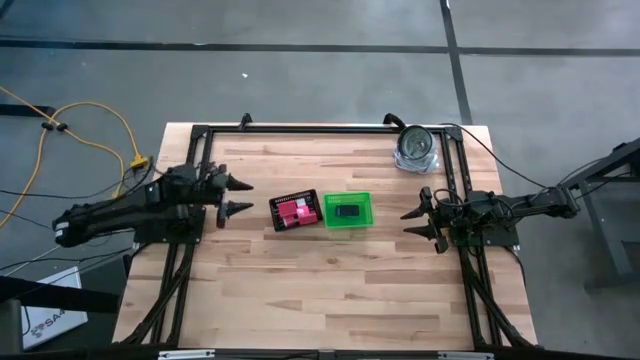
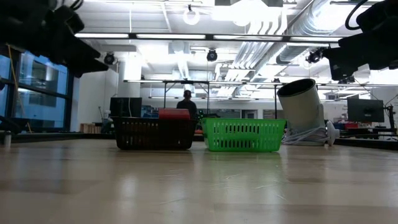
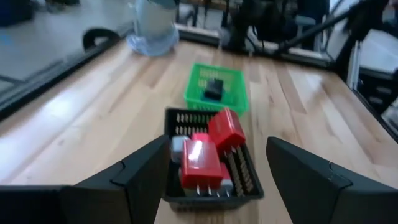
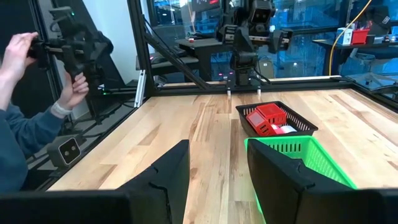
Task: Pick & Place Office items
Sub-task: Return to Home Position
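Observation:
Red and pink blocks lie piled in the black mesh tray at mid-table; in the left wrist view the red blocks stand above a grey piece. A dark block sits in the green bin, which stands just to the tray's right. My left gripper hangs open left of the tray, above the table, and the tray shows between its fingers. My right gripper is open to the right of the green bin, also clear of the table.
A shiny silver round can stands tilted at the far right corner on crumpled clear plastic. A black frame runs along the table's far, left and right edges. A person holding a device stands beyond the table's edge. Bare wood fills the near half.

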{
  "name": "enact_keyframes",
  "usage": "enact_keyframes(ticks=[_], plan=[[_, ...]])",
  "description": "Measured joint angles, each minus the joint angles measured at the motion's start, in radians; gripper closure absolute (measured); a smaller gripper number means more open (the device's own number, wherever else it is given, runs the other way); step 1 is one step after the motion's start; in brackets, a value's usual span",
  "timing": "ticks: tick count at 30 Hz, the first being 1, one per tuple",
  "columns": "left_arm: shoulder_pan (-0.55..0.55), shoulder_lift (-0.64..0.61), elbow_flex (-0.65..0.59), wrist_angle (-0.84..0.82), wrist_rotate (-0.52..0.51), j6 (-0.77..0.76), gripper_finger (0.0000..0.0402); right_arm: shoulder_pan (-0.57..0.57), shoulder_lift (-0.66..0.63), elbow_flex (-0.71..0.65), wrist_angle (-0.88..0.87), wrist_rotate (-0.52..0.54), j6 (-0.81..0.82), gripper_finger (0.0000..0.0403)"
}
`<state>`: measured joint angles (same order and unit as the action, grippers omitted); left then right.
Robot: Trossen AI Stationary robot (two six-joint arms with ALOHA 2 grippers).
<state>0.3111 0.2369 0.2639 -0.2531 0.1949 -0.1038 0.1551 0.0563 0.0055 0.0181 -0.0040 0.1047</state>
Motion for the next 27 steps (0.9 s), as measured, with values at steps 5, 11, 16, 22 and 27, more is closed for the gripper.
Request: enact_keyframes(ticks=[5, 11, 16, 22, 27], plan=[[0.0, -0.128, -0.088, 0.046, -0.017, -0.006, 0.014, 0.0, 0.0, 0.0, 0.0, 0.0, 0.0, 0.0255], [0.0, -0.205, -0.17, 0.121, -0.017, -0.017, 0.014, 0.0, 0.0, 0.0, 0.0, 0.001, 0.0, 0.0255], [0.0, -0.229, -0.22, 0.234, -0.021, -0.026, 0.014, 0.0, 0.0, 0.0, 0.0, 0.001, 0.0, 0.0255], [0.0, -0.229, -0.233, 0.249, -0.117, -0.038, 0.014, 0.0, 0.0, 0.0, 0.0, 0.001, 0.0, 0.0255], [0.0, -0.229, -0.234, 0.252, -0.148, -0.02, 0.014, 0.0, 0.0, 0.0, 0.0, 0.001, 0.0, 0.0255]])
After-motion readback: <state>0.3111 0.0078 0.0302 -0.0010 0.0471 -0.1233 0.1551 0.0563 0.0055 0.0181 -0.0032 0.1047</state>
